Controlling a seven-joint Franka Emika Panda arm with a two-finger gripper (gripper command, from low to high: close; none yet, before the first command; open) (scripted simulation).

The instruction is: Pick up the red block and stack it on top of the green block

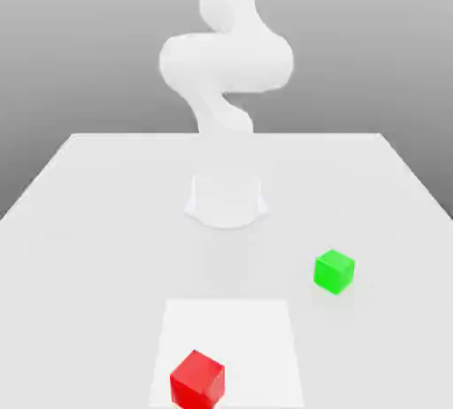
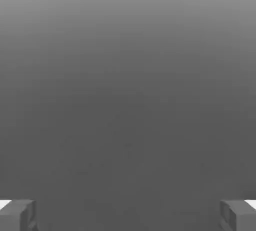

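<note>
Tabletop (image 1: pixel 106 221) scene with one white robot arm (image 1: pixel 226 62), two cubes and one pale square patch. The arm rises from a round base (image 1: pixel 226 202) near the middle of the table and coils upward past the upper edge of the exterior view. The pincer (image 2: pixel 128 215) appears in the hand view as two grey fingertips (image 2: pixel 17 215), one at each side edge, spread wide with nothing between them; behind them lies plain grey background, so the pincer seems to hang clear of the table and of both cubes, though how high it hangs cannot be told. One red block (image 1: pixel 197 379) rests on the table in front of the base, toward the near edge of the exterior view, well apart from the pincer and untouched by it. It sits on the single lighter square patch (image 1: pixel 239 336), close to that patch's near corner on the exterior view's left. One green block (image 1: pixel 334 271) rests on the bare table, off the patch, toward the exterior view's right and farther back than the red block. The two cubes match in size, stand apart from each other, and each lies flat with one corner turned toward the camera. Count: cubes two, one red and one green; patches one; arms one; fingertips two. The red block is not stacked on the green block.
</note>
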